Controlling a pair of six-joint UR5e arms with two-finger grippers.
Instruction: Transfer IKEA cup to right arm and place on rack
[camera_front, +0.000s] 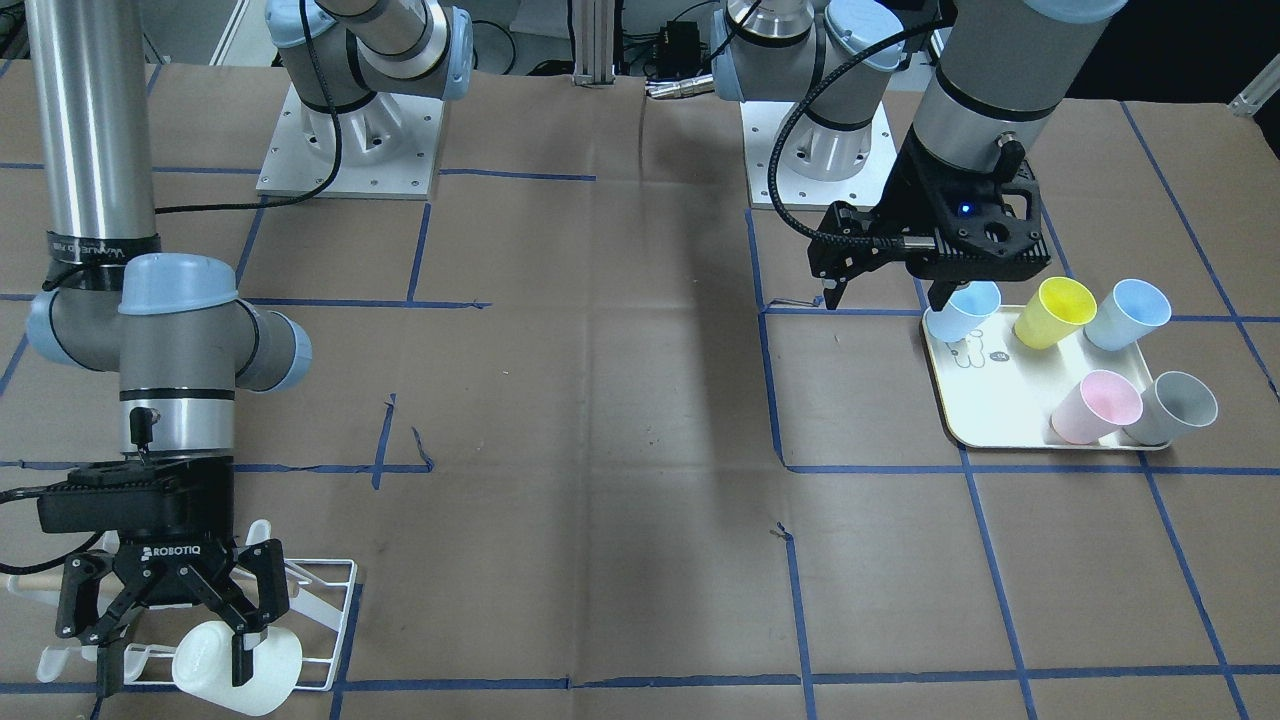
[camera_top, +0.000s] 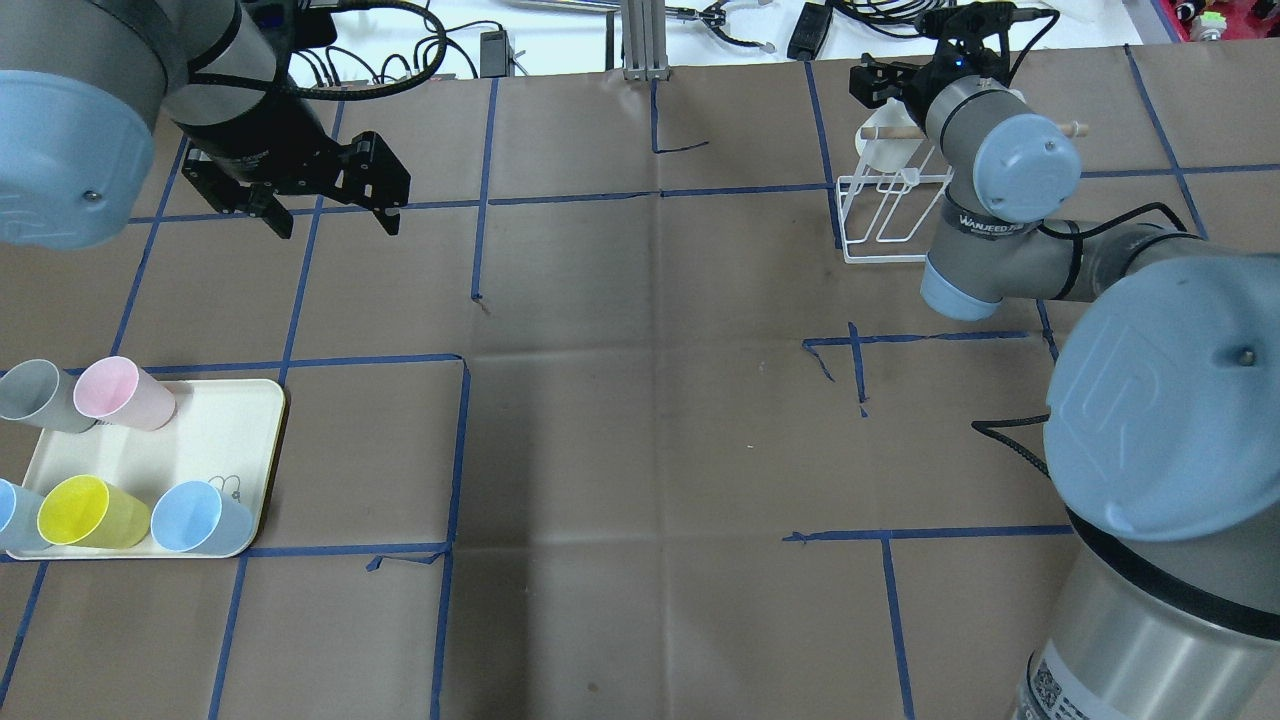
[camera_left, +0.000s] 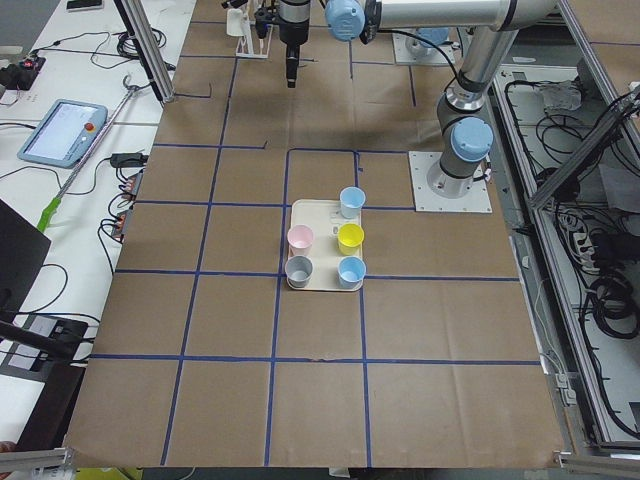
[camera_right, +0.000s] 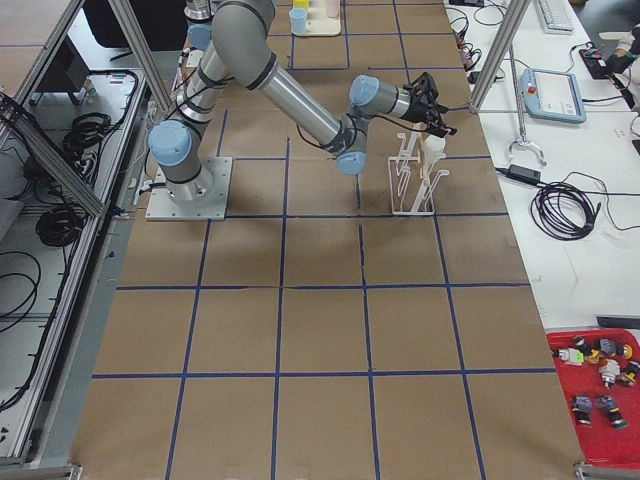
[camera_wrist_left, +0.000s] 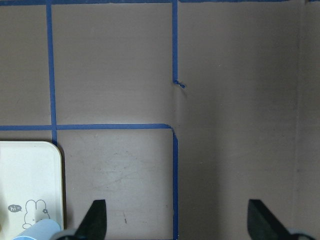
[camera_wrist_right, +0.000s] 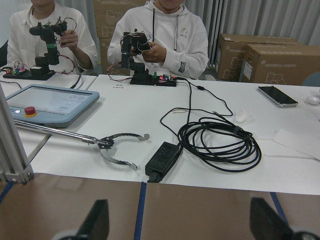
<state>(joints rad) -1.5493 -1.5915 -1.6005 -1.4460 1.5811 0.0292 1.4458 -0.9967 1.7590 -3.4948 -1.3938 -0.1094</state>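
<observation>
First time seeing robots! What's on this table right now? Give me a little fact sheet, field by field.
Left arm's fingers: open, empty, above the tray's edge
Right arm's fingers: open, low over the rack by the white cup
White cup: tipped on its side at the rack
Tray: five upright cups, two light blue, yellow, pink, grey
Table cover: brown paper with blue tape grid

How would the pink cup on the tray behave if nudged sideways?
The pink cup looks like thin plastic, so probably light and easily shoved. It stands on its narrower end on the tray, so it may tip, then roll in a curve.
</observation>
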